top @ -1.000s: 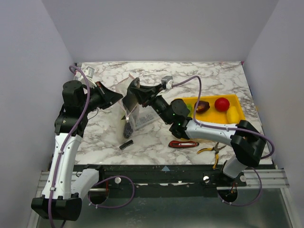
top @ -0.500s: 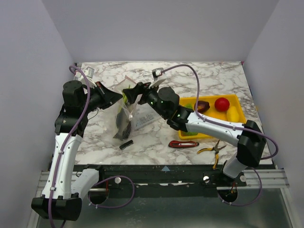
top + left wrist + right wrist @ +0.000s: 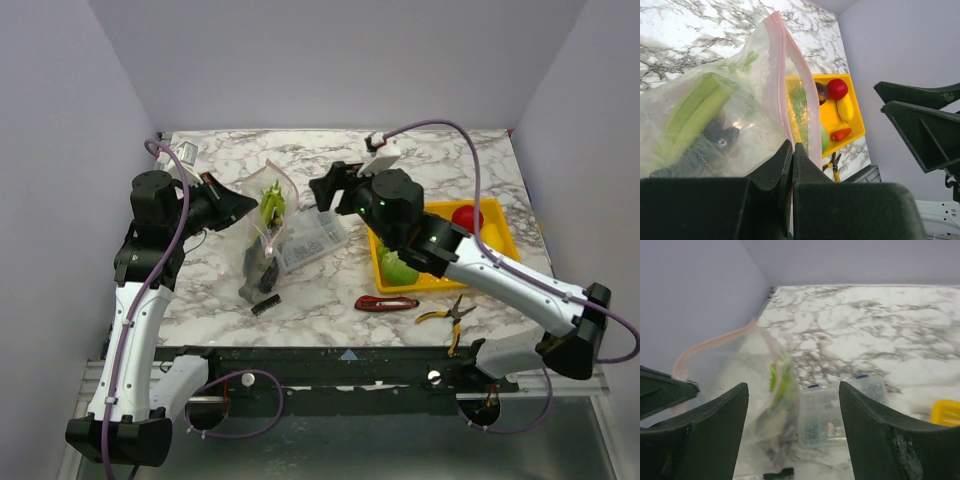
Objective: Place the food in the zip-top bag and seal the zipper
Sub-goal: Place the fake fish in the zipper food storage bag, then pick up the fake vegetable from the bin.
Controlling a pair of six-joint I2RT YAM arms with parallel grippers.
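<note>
Left claw (image 3: 792, 148): closed tight, pinching one lip of the zip-top bag (image 3: 266, 238) just below the zipper (image 3: 791, 67). The bag hangs from that pinch over the left-centre of the bench (image 3: 215, 290), with its lower end resting on the surface.

Contents: celery (image 3: 687, 112) is inside, standing upright against the film. The mouth looks narrow from the left wrist view, with the two pink strips lying close together.

Right of the bag: a clear compartment box (image 3: 318, 238), not part of the job.

Right claw (image 3: 330, 187): spread wide, holding nothing, raised between bag and yellow tray (image 3: 503, 222).

Tray load, right side of bench: tomato (image 3: 837, 88), eggplant (image 3: 821, 93), yellow fruit (image 3: 845, 108), chili (image 3: 840, 134), plus a green piece (image 3: 398, 268).

Step in hand, as I judge it: fetch the next piece.

- Take one piece per trip, and grip it across its middle.
- Do not loosen the left pinch. A tilt toward the right arm would widen the mouth.
- Release only once the piece is past the zipper.
- Leave sealing until the tray is bare.
</note>
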